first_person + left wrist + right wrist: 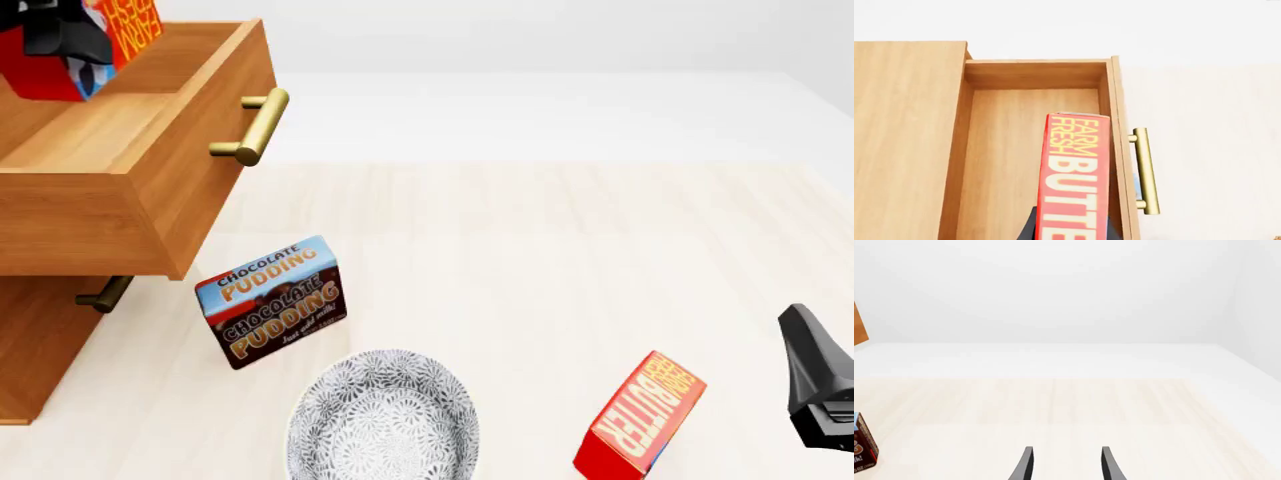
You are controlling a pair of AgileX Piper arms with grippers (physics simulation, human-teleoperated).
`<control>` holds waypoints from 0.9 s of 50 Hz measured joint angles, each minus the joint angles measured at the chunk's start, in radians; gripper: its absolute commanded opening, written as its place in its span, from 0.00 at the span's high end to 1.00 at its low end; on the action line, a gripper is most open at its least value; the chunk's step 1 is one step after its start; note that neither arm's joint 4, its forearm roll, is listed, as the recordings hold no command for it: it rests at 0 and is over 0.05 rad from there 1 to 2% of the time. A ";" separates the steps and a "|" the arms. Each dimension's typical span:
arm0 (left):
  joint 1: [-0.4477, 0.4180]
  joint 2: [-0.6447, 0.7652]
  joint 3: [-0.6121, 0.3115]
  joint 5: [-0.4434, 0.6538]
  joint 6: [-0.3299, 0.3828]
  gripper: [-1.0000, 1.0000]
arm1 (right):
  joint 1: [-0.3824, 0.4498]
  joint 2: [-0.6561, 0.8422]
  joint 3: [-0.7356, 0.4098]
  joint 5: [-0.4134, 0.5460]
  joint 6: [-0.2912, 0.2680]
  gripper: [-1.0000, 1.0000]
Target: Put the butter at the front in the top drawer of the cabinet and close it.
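Note:
My left gripper (64,38) is shut on a red butter carton (120,25) and holds it over the open top drawer (120,190) of the cabinet (34,350). In the left wrist view the carton (1077,170) hangs above the drawer's bare floor (1014,150), near its front wall and the brass handle (1145,170). A second, like butter carton (641,415) stands tilted on the table at the front right. My right gripper (1066,467) is open and empty, low over the table; it also shows in the front view (817,385), just right of that carton.
A Chocolate Pudding box (271,300) stands in front of the cabinet, below the drawer's handle (254,125). A grey patterned bowl (383,415) sits at the front centre. The lower drawer's handle (104,293) shows under the open drawer.

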 measured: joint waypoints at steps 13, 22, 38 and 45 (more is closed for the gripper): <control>0.036 0.003 0.004 0.008 0.006 1.00 | 0.000 0.000 0.000 0.000 0.000 0.00; 0.056 0.018 0.006 0.011 0.015 1.00 | 0.000 0.000 0.000 0.000 0.000 0.00; 0.074 0.041 0.021 -0.001 0.010 1.00 | 0.000 0.000 0.000 0.000 0.000 0.00; 0.076 0.052 0.033 -0.018 0.000 1.00 | 0.000 0.000 0.000 0.000 0.000 0.00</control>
